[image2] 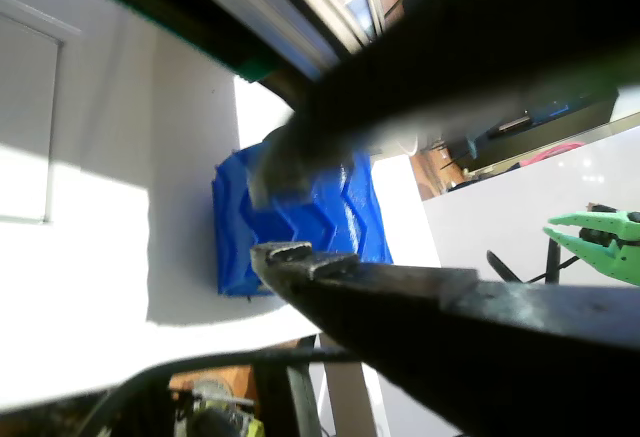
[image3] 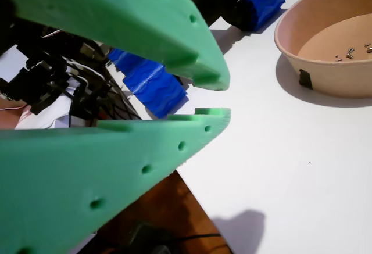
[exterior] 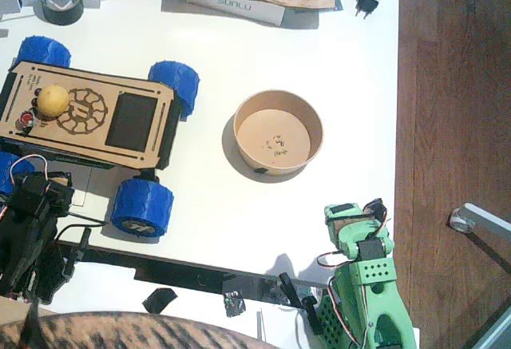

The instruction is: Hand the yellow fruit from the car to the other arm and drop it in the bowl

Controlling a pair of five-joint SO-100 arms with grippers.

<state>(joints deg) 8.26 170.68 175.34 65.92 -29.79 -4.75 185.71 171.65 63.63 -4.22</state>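
My left gripper [image2: 300,212], the black one, grips nothing: in a wrist view its tips stand a little apart with only a blue wheel [image2: 300,219] of the car [exterior: 88,117] showing through the gap. The yellow fruit [exterior: 53,101] lies up and beyond this gripper, resting on the car's wooden deck just beside the engraved round emblem [exterior: 84,112] and near the red button [exterior: 26,119]; I judge it sits there simply because the pickup has not yet begun.

My right gripper [image3: 212,100], the green one, is likewise empty, its jaws parted by a narrow slot. The bowl [image3: 290,39] sits ahead of it and off to one side, near enough, I think, that a drop needs only a short reach once the fruit is handed across. A few dark specks lie on the bowl's pale floor.

As for writing, a white box [exterior: 235,7] at the far table edge reads "SUNLU". The emblem's engraving is too small to read.
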